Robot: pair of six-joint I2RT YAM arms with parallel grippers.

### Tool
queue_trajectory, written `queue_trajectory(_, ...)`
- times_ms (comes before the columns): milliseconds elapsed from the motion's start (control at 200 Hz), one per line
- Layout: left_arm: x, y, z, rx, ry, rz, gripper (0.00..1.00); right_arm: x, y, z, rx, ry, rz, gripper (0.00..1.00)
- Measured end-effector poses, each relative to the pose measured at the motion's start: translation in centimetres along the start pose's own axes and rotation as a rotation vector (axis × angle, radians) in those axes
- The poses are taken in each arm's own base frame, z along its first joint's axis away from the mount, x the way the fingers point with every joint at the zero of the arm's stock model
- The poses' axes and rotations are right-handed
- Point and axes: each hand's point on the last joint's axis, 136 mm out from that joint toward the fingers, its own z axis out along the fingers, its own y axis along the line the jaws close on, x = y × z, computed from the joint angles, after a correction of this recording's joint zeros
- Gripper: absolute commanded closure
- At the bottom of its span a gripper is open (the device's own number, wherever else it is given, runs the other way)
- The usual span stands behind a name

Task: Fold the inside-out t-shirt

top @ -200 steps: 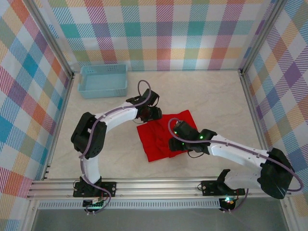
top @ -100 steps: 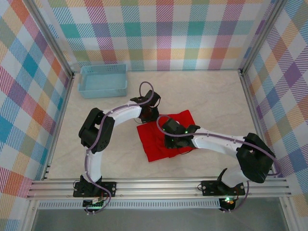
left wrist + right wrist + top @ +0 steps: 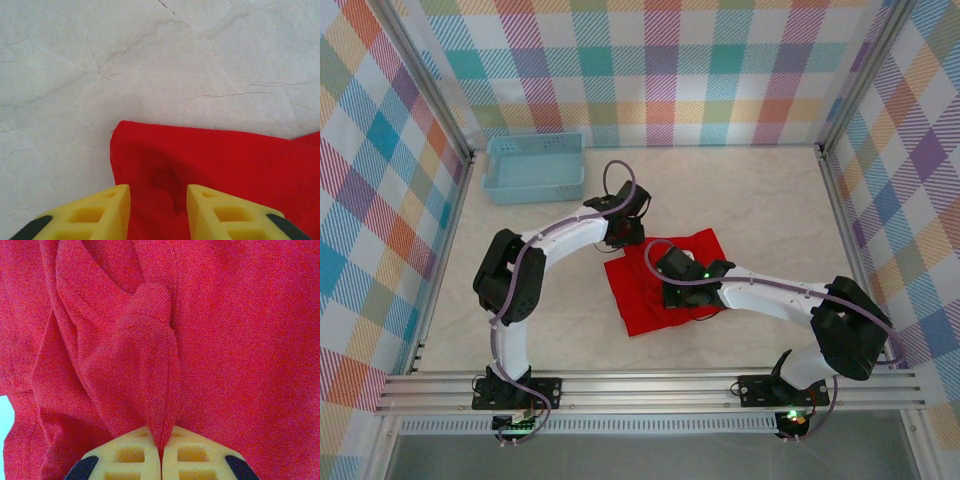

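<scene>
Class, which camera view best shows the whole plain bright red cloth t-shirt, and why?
The top external view: the plain bright red cloth t-shirt lies as a whole folded patch, partly under the right arm. The left wrist view gives one corner; the right wrist view a close ridge pinched in the shut right gripper.

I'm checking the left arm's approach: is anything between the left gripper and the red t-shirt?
Nothing visible. The left gripper hangs open directly over a corner of the t-shirt, only red cloth between its fingers, bare table beyond. The right gripper is shut on a fold of the shirt.
</scene>
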Motion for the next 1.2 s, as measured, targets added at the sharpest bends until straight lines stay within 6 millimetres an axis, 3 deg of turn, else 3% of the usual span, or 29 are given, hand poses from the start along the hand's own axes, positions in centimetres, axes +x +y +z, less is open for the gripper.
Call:
queue_trajectory(185, 0.2, -0.1, 1.6, -0.019, 0.025, 0.004, 0.66, 0.1, 0.2, -0.1, 0.004, -0.006, -0.011, 0.96)
queue_trajectory(400, 0.9, 0.1, 3.5, -0.045, 0.06, 0.013, 0.86, -0.1, 0.0, -0.2, 0.008, -0.016, -0.01, 1.0)
queue_trajectory(570, 0.5, -0.2, 3.2, -0.043, 0.057, 0.018, 1.0, -0.4, 0.3, -1.0, -0.006, -0.039, -0.011, 1.0)
queue_trajectory(780, 0.3, 0.0, 3.1, -0.053, 0.046, 0.021, 1.0, -0.9, 0.1, -1.7, -0.005, -0.075, -0.007, 1.0)
queue_trajectory(865, 0.4, 0.3, 2.8, -0.062, 0.043, 0.028, 0.82, -0.7, -0.2, -1.7, 0.005, -0.072, -0.009, 1.0)
queue_trajectory(935, 0.3, 0.6, 2.4, -0.07, 0.037, 0.034, 0.73, -0.6, -0.4, -1.6, 0.012, -0.069, -0.01, 1.0)
queue_trajectory(1205, 0.3, 0.8, 1.6, -0.075, 0.031, 0.037, 0.68, -0.5, -0.5, -1.6, 0.014, -0.068, -0.01, 1.0)
